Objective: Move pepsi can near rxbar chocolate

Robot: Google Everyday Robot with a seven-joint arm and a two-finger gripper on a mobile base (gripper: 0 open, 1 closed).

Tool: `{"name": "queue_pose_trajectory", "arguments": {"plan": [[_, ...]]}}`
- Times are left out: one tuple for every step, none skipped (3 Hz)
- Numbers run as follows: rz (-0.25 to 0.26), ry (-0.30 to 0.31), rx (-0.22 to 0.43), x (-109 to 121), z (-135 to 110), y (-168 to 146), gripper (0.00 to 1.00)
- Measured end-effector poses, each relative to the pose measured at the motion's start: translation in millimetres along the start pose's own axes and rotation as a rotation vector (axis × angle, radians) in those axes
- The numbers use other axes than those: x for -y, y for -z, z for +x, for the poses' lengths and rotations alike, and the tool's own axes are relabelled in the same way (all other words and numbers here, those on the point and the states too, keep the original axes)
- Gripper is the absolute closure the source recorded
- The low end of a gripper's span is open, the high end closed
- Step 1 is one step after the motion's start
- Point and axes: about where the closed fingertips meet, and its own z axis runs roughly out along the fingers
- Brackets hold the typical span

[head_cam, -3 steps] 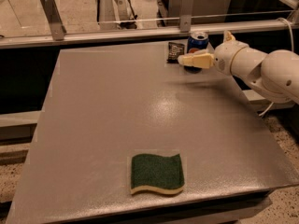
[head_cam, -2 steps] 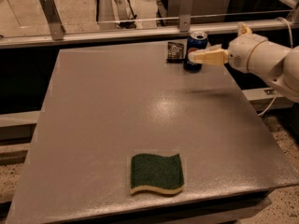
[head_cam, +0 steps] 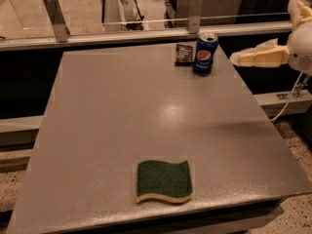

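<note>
The blue pepsi can stands upright at the far edge of the grey table, right of centre. The rxbar chocolate, a small dark wrapper, lies flat just left of the can, almost touching it. My gripper hangs in the air to the right of the can, past the table's right edge, with its pale yellow fingers pointing left towards the can. It is open, holds nothing and is clear of the can.
A green sponge with a yellow underside lies near the table's front edge. A metal rail with two upright brackets runs behind the table. A white cable hangs below my arm at the right.
My gripper has drawn back to the right, away from the can. The can stays upright beside the rxbar.
</note>
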Motion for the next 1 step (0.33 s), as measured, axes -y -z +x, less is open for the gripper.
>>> {"name": "queue_pose_trajectory", "arguments": {"plan": [[-0.004, -0.006, -0.002, -2.1, 1.5, -5.2, 0.00]]}}
